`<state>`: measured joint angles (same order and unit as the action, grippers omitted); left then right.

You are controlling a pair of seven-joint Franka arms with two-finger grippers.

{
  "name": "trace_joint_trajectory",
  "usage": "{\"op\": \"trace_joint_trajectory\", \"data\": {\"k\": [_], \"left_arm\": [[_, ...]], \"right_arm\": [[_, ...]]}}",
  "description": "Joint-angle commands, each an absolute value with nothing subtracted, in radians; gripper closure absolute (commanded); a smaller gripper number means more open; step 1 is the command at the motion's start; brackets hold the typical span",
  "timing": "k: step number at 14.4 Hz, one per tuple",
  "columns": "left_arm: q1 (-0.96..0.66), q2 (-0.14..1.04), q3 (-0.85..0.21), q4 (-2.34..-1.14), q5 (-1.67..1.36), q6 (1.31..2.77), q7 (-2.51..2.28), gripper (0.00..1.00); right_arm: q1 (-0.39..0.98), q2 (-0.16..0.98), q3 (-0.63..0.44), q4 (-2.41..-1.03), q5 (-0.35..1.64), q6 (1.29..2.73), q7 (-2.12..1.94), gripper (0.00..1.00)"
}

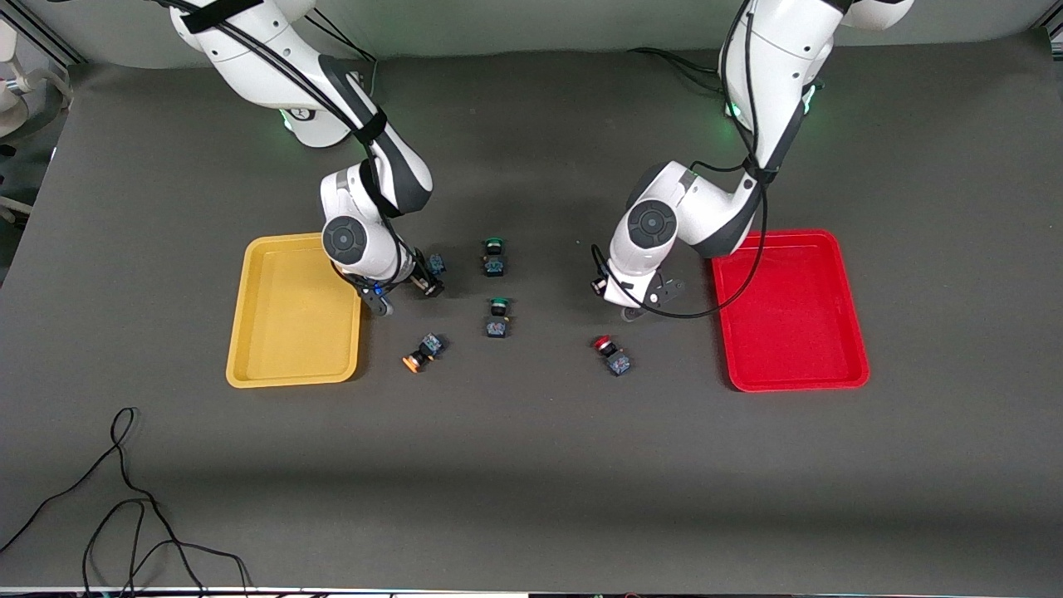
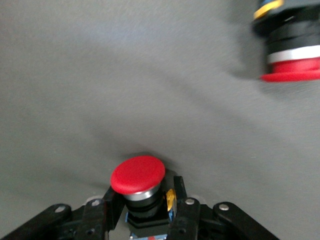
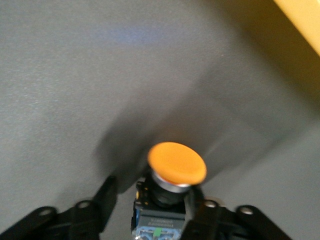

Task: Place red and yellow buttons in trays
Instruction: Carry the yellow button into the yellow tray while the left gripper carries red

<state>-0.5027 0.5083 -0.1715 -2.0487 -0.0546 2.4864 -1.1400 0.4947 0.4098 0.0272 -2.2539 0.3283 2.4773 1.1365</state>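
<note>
From my station I see the right gripper (image 1: 413, 282) low over the mat just beside the yellow tray (image 1: 292, 311), its fingers (image 3: 102, 200) closing around but not yet gripping a yellow-capped button (image 3: 171, 185) whose cap points away from the wrist, the tray's rim showing at the corner of that wrist view; the left gripper (image 1: 644, 301) sits over the mat between the green-capped switches and the red tray (image 1: 791, 309), its fingers (image 2: 186, 212) still closing around a red-capped button (image 2: 140, 187), cap outward; both trays hold nothing that I can see; a second yellow-capped button (image 1: 423, 351) lies tipped on its side on the mat, nearer the front camera than the right gripper and just beside the yellow tray's nearer corner; a second red-capped button (image 1: 611, 354) lies tipped on the mat, nearer the camera than the left gripper and apart from the red tray, and it shows blurred at the edge of the left wrist view (image 2: 290, 47); two green-capped switches sit between the arms, one (image 1: 494, 257) farther from the camera and the other (image 1: 498, 318) nearer, both apart from either tray; a loose black cable (image 1: 124, 498) trails on the mat near the camera, toward the right arm's end.
</note>
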Motion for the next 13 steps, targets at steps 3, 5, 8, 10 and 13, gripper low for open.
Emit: {"op": "trace_joint_trajectory", "data": {"k": [3,5,8,10,13], "left_arm": [[-0.459,0.330,-0.170,-1.878,-0.063,2.066,-1.146,1.00],[-0.396,0.200,-0.167,-1.847,-0.060,1.891,-1.061,1.00],[-0.269,-0.009,-0.158,-1.871,-0.045,1.719,-0.808,1.00],[-0.172,-0.118,-0.114,-1.899,-0.044,1.620,-0.561,1.00],[-0.144,-0.167,0.047,-1.917,0.015,1.601,-0.268,1.00]], "right_arm": [[0.488,0.296,0.022,-2.252,0.351,2.375,1.129,0.91],[0.477,0.179,-0.015,-2.249,0.336,2.249,1.044,0.91],[0.468,0.077,-0.177,-2.256,0.310,2.131,0.760,0.91],[0.468,0.097,-0.222,-2.276,0.264,2.138,0.666,0.90],[0.407,0.103,-0.267,-2.362,0.202,2.225,0.476,0.90]]}}
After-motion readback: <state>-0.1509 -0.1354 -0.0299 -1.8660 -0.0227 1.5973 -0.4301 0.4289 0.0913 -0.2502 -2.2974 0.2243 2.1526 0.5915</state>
